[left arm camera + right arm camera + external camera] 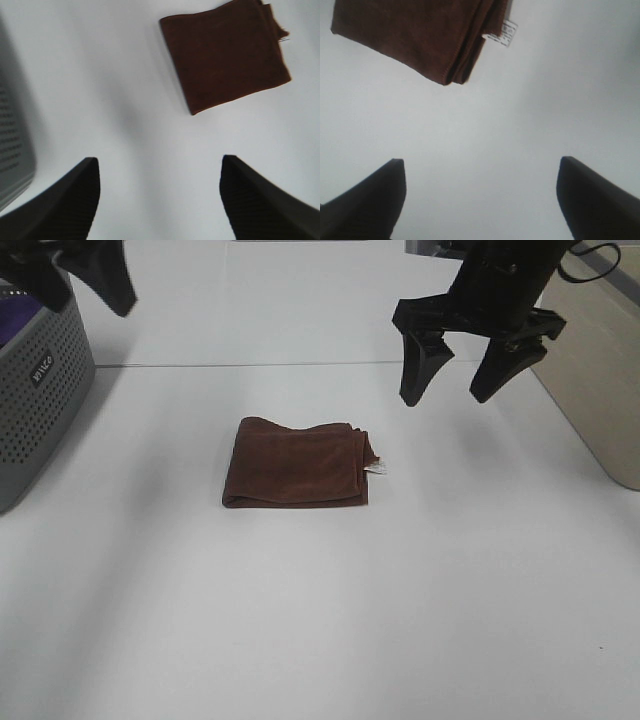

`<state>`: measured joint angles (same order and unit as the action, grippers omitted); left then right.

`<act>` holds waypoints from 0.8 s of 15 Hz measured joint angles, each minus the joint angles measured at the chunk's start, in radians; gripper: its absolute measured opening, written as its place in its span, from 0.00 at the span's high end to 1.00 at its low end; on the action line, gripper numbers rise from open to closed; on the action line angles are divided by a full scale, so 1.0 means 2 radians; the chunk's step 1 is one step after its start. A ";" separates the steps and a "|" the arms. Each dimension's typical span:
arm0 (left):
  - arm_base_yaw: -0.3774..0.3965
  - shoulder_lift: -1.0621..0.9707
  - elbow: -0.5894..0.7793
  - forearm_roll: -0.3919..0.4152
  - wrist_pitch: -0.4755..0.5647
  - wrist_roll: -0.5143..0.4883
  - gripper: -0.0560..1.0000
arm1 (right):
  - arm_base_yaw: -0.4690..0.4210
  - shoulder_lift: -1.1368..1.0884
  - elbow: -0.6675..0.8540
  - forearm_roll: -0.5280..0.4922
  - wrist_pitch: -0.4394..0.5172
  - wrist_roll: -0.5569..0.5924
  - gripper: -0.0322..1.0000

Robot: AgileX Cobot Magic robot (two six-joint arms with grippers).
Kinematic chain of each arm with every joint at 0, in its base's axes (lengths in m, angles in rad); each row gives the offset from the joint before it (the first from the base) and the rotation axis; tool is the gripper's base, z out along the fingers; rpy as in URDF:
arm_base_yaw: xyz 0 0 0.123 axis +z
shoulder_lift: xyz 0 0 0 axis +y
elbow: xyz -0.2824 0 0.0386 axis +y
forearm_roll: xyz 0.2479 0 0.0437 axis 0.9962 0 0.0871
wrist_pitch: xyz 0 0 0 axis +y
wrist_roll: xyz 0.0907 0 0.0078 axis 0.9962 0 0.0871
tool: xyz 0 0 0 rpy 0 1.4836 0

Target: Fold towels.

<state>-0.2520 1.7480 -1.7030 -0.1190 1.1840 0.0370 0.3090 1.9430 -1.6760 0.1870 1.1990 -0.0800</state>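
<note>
A dark reddish-brown towel (296,464) lies folded into a small rectangle on the white table, its white care tag (379,469) sticking out at its right edge. It also shows in the left wrist view (227,52) and the right wrist view (420,35). My right gripper (455,390) is open and empty, raised above the table behind and to the right of the towel. My left gripper (85,290) is open and empty, raised at the far left above the basket.
A grey perforated basket (35,390) with something purple inside stands at the left edge. A beige panel (600,390) stands at the right edge. A seam in the table (250,364) runs behind the towel.
</note>
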 joint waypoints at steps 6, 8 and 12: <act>0.000 -0.282 0.218 0.129 0.013 -0.076 0.35 | 0.011 -0.203 0.220 -0.018 0.008 0.023 0.20; 0.000 -0.350 0.282 0.129 0.014 -0.077 0.35 | 0.011 -0.257 0.276 -0.018 0.008 0.024 0.21; 0.000 -0.528 0.439 0.118 0.017 -0.078 0.35 | 0.011 -0.412 0.419 -0.023 0.009 0.024 0.21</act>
<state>-0.2520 0.6930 -0.8260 0.1160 1.2180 -0.1190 0.3320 1.1180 -0.8380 0.1400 1.2170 -0.0330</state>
